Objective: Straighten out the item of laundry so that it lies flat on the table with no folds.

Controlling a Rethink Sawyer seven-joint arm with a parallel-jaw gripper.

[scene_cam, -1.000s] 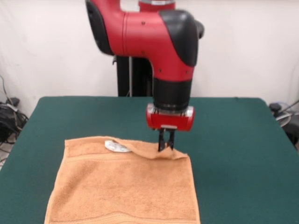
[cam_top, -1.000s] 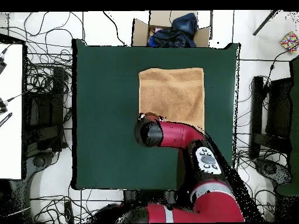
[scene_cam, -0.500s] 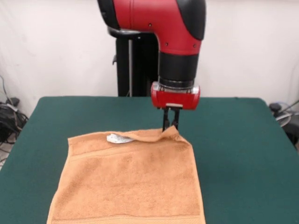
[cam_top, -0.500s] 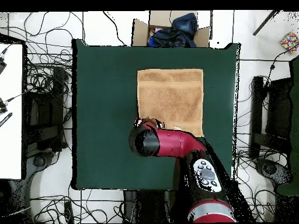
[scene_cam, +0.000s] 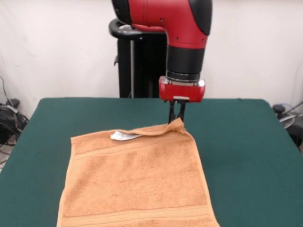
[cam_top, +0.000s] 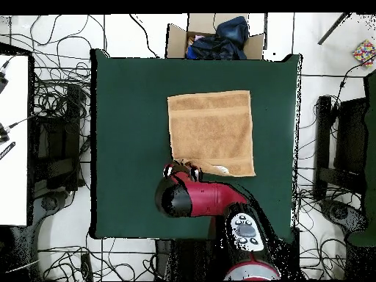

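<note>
One orange-tan terry-cloth towel [scene_cam: 135,179], roughly square, lies spread on the large dark green felt-topped bench [scene_cam: 241,142], toward the near side in the front view and a little left of the middle. Most of it sits flat. Along its far edge a narrow strip is turned over, and one small white label [scene_cam: 124,136] shows on that strip, left of centre. A woven border band runs across near the far edge and a second one near the near edge. The far right corner is lifted off the bench into a small peak.

At that peak the black fingers [scene_cam: 175,113] of the red and black arm's gripper are closed together, pinching the raised corner of the towel; only that corner is off the surface.

From overhead, the towel [cam_top: 211,132] sits in the middle of the bench [cam_top: 125,147], and the arm's red body covers the corner being held. One open cardboard box with dark blue cloth inside [cam_top: 214,38] stands beyond the bench's edge.
</note>
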